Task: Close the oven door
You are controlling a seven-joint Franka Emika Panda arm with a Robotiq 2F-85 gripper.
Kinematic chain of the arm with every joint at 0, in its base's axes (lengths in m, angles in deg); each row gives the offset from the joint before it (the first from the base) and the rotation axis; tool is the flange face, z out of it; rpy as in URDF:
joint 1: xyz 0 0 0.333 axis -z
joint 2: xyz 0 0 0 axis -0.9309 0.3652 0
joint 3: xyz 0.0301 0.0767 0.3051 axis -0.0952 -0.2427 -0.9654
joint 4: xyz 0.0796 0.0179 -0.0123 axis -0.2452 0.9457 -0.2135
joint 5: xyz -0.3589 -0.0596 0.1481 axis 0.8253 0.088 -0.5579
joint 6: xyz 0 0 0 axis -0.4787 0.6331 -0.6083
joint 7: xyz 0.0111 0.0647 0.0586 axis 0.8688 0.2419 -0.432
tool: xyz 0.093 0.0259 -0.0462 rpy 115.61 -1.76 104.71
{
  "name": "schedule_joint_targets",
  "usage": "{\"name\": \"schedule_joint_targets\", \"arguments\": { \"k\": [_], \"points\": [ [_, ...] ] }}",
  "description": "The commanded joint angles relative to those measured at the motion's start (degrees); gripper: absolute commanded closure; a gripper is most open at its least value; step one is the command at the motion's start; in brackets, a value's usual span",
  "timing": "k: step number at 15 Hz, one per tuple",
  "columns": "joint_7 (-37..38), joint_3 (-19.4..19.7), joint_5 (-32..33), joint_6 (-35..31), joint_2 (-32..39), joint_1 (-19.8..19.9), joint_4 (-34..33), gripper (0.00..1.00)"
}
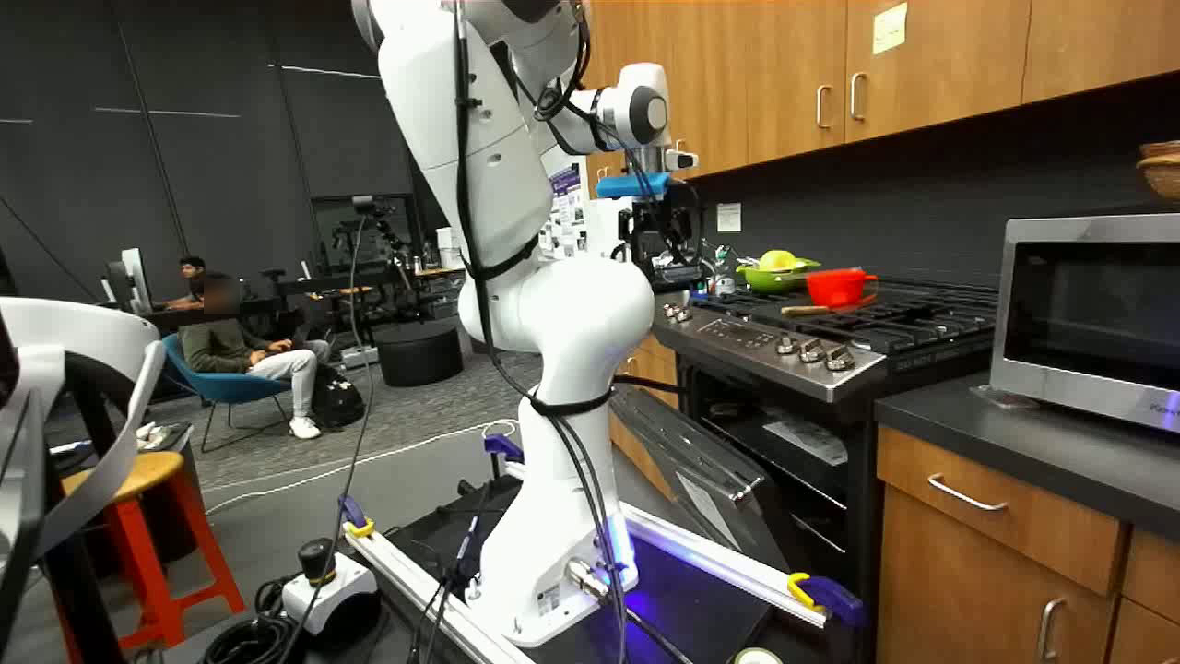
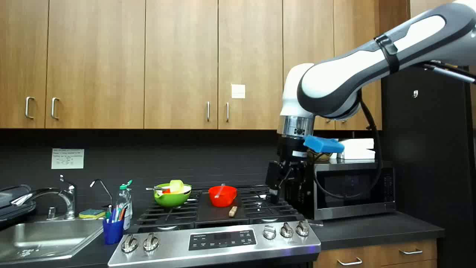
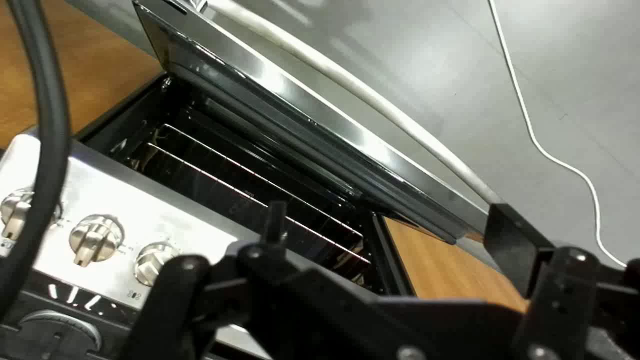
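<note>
the oven door (image 1: 687, 447) leans partway open, out from the front of the stove (image 2: 167, 253), below the knobs (image 3: 96, 237). the gripper (image 3: 392, 232) hangs higher, spread wide and released. a red bowl (image 2: 222, 198) sits on the stovetop (image 2: 210, 215).

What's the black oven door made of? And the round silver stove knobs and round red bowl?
The black oven door: likely steel at its silvery, gleaming edge; its glossy dark inside could be glass or enamel.
Round silver stove knobs: metal, probably, with bright glints.
Round red bowl: maybe plastic, smooth and evenly coloured.
</note>
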Motion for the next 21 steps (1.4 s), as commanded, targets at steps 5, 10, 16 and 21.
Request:
{"name": "schedule_joint_targets", "arguments": {
  "k": [5,10,16,21],
  "points": [
    [0.06,0.08,0.06,0.16,0.03,-0.08,-0.15,0.00],
    [0.06,0.08,0.06,0.16,0.03,-0.08,-0.15,0.00],
    [0.06,0.08,0.06,0.16,0.03,-0.08,-0.15,0.00],
    [1.42,-0.65,-0.08,-0.25,0.23,-0.23,-0.11,0.00]
  ]
}}
